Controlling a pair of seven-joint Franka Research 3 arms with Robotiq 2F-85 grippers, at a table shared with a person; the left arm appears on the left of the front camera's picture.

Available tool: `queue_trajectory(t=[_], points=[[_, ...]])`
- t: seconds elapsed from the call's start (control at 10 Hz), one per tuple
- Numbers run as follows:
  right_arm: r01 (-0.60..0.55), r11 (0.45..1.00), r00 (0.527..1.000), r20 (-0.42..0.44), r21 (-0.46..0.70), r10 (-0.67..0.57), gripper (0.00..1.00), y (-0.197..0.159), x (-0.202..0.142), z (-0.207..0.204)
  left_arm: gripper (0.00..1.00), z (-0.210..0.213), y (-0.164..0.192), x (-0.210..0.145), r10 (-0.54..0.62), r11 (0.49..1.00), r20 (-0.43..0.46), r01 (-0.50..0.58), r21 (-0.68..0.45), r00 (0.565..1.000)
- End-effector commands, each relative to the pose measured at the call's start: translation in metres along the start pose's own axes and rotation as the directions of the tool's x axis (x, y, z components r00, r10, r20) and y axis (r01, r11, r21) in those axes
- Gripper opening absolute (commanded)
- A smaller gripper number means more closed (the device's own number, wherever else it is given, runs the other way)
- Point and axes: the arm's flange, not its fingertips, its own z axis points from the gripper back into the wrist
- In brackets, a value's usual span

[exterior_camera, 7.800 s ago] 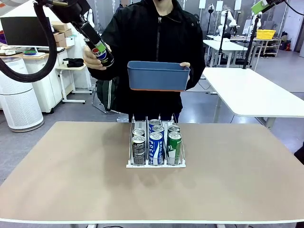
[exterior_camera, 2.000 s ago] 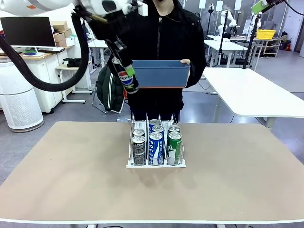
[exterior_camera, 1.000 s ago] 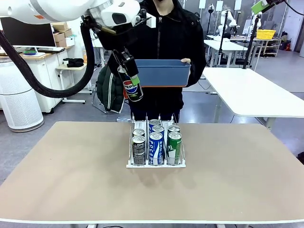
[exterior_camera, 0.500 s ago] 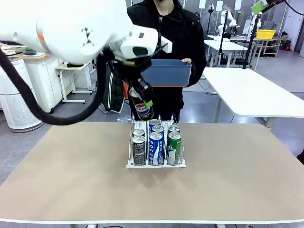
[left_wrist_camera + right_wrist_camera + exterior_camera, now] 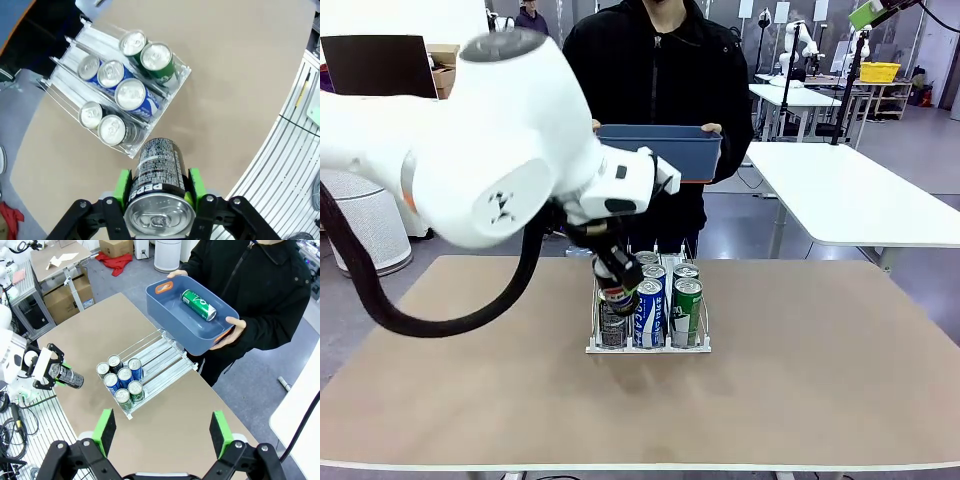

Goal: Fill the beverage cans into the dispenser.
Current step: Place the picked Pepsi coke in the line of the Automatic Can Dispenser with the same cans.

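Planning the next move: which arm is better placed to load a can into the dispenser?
Left. The left tool is shut on a black Pepsi can beside the dispenser; the right tool is open, empty, high above the table.

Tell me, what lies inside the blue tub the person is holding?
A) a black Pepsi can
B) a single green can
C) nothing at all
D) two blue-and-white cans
B: the right wrist view looks down into the blue tub, where one green can lies on its side; the black Pepsi can is gripped in the robot's left jaws.
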Motion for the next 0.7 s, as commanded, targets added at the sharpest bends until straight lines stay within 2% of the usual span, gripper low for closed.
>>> queue_trajectory(t=[0.0,0.1,0.2,0.6], points=[[0.002,1.0,1.0,0.0,0.001,-0.002,1.0,0.0,0.0,0.0,0.58,-0.014,0.003,-0.011,0.061,0.998,0.023,-0.062,0.026,0.998],[0.002,1.0,1.0,0.0,0.001,-0.002,1.0,0.0,0.0,0.0,0.58,-0.024,0.006,-0.014,0.045,0.999,0.013,-0.045,0.002,0.999],[0.002,1.0,1.0,0.0,0.001,-0.002,1.0,0.0,0.0,0.0,0.58,-0.01,0.0,-0.009,0.023,1.0,-0.005,-0.023,0.003,1.0],[0.002,1.0,1.0,0.0,0.001,-0.002,1.0,0.0,0.0,0.0,0.58,-0.017,0.0,-0.012,0.029,1.0,-0.007,-0.029,-0.006,1.0]])
